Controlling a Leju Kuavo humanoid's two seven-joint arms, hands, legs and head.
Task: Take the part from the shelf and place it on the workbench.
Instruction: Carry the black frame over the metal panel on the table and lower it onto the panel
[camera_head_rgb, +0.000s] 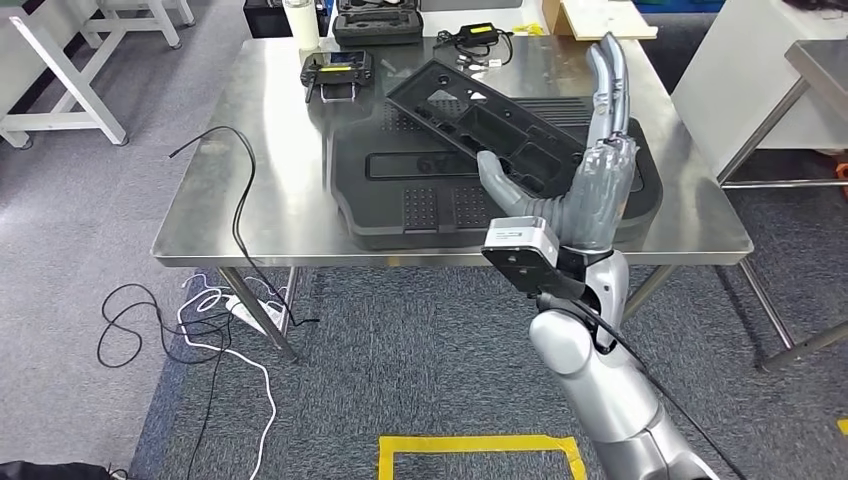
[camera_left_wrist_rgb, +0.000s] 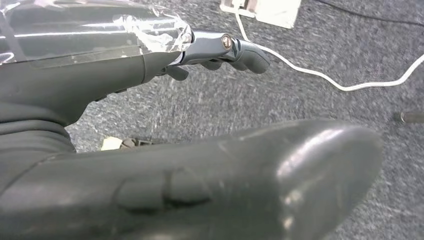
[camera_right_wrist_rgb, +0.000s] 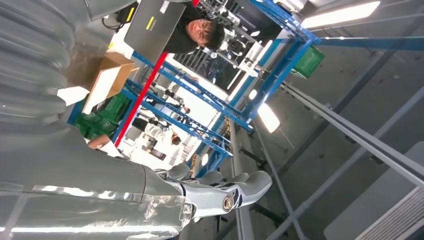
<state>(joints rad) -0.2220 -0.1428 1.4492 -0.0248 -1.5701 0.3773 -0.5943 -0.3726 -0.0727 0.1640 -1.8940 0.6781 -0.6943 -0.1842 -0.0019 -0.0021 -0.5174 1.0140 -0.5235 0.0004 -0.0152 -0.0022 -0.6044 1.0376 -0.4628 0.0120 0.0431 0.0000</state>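
Where the stainless steel bench (camera_head_rgb: 250, 215) stands on the grey carpet, a long black moulded plastic part (camera_head_rgb: 480, 125) lies across a larger black plastic panel (camera_head_rgb: 420, 190) on its top. The part's long axis runs diagonally, from the far left near the middle of the bench down towards the near right, and its ribbed, recessed side faces up. Its near-right end lies just behind the robot's right hand (camera_head_rgb: 590, 190), which is raised upright over the near right of the bench with the fingers straight and close together, thumb out to the left, grasping nothing. From the room I cannot tell whether the thumb touches the part.

At the far edge sit a black handheld controller with a yellow strip (camera_head_rgb: 337, 70), a white cylinder (camera_head_rgb: 301, 22), a dark open case (camera_head_rgb: 377, 20) and a black charger with coiled leads (camera_head_rgb: 480, 42). A thin black cable (camera_head_rgb: 235, 190) trails off the near edge of the bench to the floor, where it joins loops of black and white cable (camera_head_rgb: 200, 320). Yellow tape (camera_head_rgb: 480, 445) marks the carpet near the robot.

The left hand (camera_left_wrist_rgb: 220, 50) hangs over the carpet, fingers slightly bent and holding nothing, with a white cord (camera_left_wrist_rgb: 320, 75) on the floor beyond it.
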